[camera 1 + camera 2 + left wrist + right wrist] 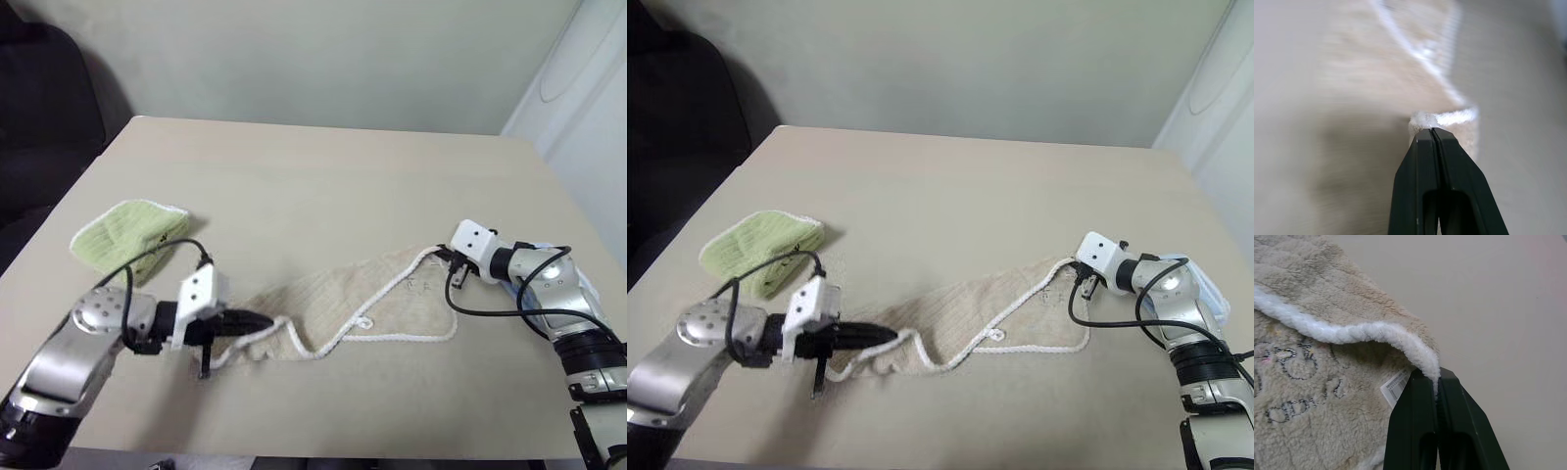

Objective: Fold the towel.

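Left gripper [1432,131] pinches one corner of the towel [377,299], black fingers [1449,161] pressed together on the white edging. Right gripper [1436,378] is clamped on the opposite corner, white trim caught between its fingers, a small label [1396,387] just beside them. Towel hangs stretched between the two, sagging onto the near part of the table [323,176], beige ribbed cloth bunched narrow toward the left end and spread wider toward the right. White edging loops along its near side, with a small white loop [364,321] mid-span. Dark stitched markings [1288,362] show on the fleece near the right corner. Lime-green towel [127,235] lies folded on the table's left side, apart from the beige one.
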Action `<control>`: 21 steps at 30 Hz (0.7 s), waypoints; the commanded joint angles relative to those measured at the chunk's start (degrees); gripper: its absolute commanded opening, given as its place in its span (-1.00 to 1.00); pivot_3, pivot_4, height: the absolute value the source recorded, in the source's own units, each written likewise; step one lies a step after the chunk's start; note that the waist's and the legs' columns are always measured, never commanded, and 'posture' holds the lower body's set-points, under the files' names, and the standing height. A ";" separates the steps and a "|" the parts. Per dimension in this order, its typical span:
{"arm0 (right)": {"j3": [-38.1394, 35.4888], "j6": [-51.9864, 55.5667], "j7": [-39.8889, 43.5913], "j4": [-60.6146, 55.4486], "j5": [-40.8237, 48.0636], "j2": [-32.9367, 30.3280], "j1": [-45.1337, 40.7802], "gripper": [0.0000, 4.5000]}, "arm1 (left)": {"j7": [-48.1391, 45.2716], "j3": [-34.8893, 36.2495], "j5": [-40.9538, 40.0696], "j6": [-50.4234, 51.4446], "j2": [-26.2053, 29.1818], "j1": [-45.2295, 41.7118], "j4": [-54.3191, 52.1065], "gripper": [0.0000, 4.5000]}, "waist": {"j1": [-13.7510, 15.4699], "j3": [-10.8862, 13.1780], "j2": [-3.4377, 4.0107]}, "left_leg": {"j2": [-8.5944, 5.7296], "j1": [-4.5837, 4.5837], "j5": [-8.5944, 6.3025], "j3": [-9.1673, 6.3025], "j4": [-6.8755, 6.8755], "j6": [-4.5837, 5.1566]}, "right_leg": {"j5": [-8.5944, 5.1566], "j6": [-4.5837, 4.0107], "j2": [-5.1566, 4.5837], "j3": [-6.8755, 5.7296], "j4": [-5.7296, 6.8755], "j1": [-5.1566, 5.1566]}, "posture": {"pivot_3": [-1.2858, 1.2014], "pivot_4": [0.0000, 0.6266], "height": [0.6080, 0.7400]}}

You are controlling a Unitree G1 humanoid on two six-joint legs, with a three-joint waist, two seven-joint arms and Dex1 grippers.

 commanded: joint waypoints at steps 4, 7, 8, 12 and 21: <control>-1.91 -0.47 -1.65 -1.31 0.86 -0.35 -0.53 -1.00 | -1.33 -0.29 1.61 -1.29 0.65 1.84 1.02 -0.09 | -0.04 0.00 0.00 | 0.00 0.00 0.01 0.00 -0.01 0.01 | 0.00 0.01 0.00 0.00 -0.04 0.00 | 0.03 -0.52 1.00; -1.85 -0.52 -2.20 -1.43 0.82 -0.12 -0.05 -1.00 | -2.07 -2.01 4.55 -3.98 0.79 2.92 1.47 0.34 | 0.03 0.00 0.00 | -0.01 0.01 0.04 0.00 0.01 0.03 | 0.00 0.01 0.00 0.00 -0.02 0.02 | 0.03 -0.52 1.00; -1.84 -0.53 -2.40 -1.46 0.81 -0.10 0.15 -1.00 | -2.78 -2.17 4.37 -4.02 0.86 3.21 1.21 0.34 | 0.04 0.00 -0.01 | -0.01 0.01 0.05 0.00 0.01 0.04 | 0.00 0.01 0.00 0.00 -0.02 0.02 | 0.03 -0.52 1.00; -2.10 -0.26 -2.99 -2.11 1.07 -0.10 1.09 -1.00 | -5.16 -2.31 2.56 -3.30 1.08 4.26 -2.04 0.34 | 0.12 0.00 -0.03 | -0.02 -0.01 0.05 -0.01 0.04 0.04 | 0.00 0.01 0.00 0.00 -0.02 0.02 | 0.03 -0.52 1.00; -2.22 1.11 -4.40 -4.67 1.31 0.91 3.25 -1.00 | -10.66 -10.61 9.32 -10.66 4.81 9.49 -11.25 0.34 | -0.09 -0.01 -0.03 | -0.01 0.01 0.03 -0.01 0.03 0.03 | -0.02 0.03 0.01 0.02 -0.02 0.02 | 0.03 -0.52 1.00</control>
